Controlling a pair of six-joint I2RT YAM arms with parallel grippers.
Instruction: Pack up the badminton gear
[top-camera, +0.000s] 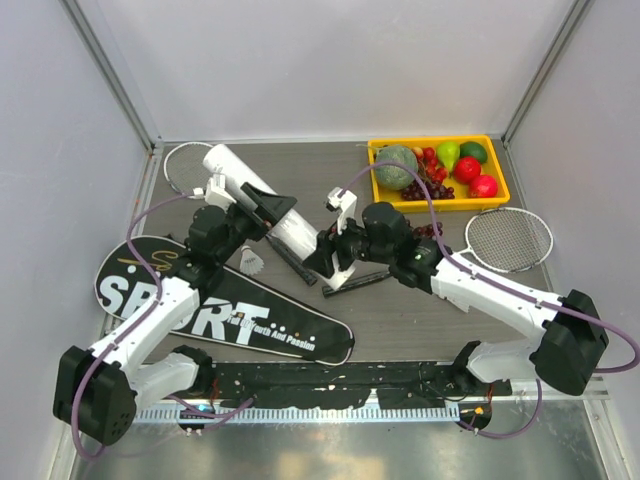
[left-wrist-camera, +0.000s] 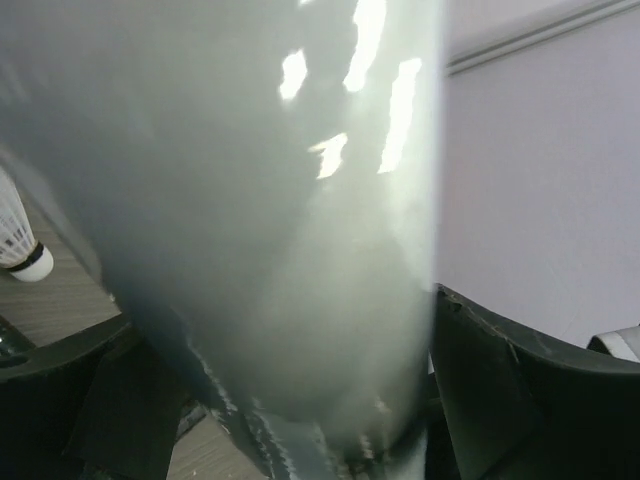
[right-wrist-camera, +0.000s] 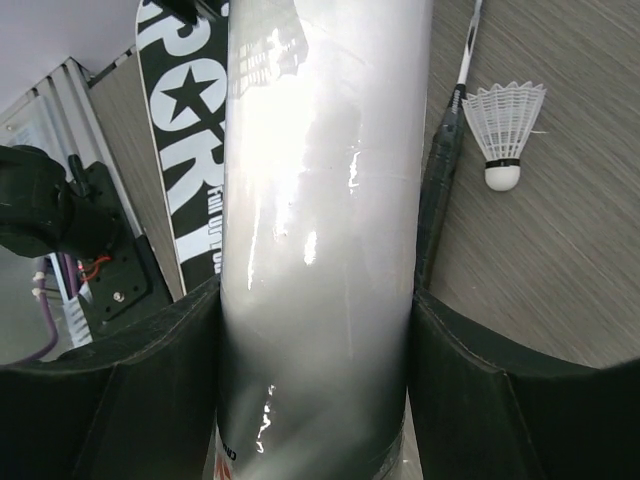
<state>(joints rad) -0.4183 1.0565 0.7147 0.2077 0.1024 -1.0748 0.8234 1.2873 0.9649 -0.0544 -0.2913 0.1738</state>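
The long white tube (top-camera: 245, 185) lies slanted over the table, from the back left toward the middle. My right gripper (top-camera: 335, 252) is shut on its near end, and both pads press the tube (right-wrist-camera: 320, 200) in the right wrist view. My left gripper (top-camera: 262, 205) straddles the tube's (left-wrist-camera: 260, 200) middle with its jaws open wide. A white shuttlecock (top-camera: 252, 262) lies on the table beside the black "SPORT" bag (top-camera: 225, 310). One racket head (top-camera: 185, 165) shows at the back left, another racket (top-camera: 508, 238) at the right. A black racket handle (right-wrist-camera: 440, 170) runs under the tube.
A yellow tray (top-camera: 440, 200) of fruit stands at the back right, with dark red grapes (top-camera: 428, 190) at its front. The enclosure walls close in on the left, back and right. The shuttlecock (right-wrist-camera: 503, 125) lies on bare wood left of the tube.
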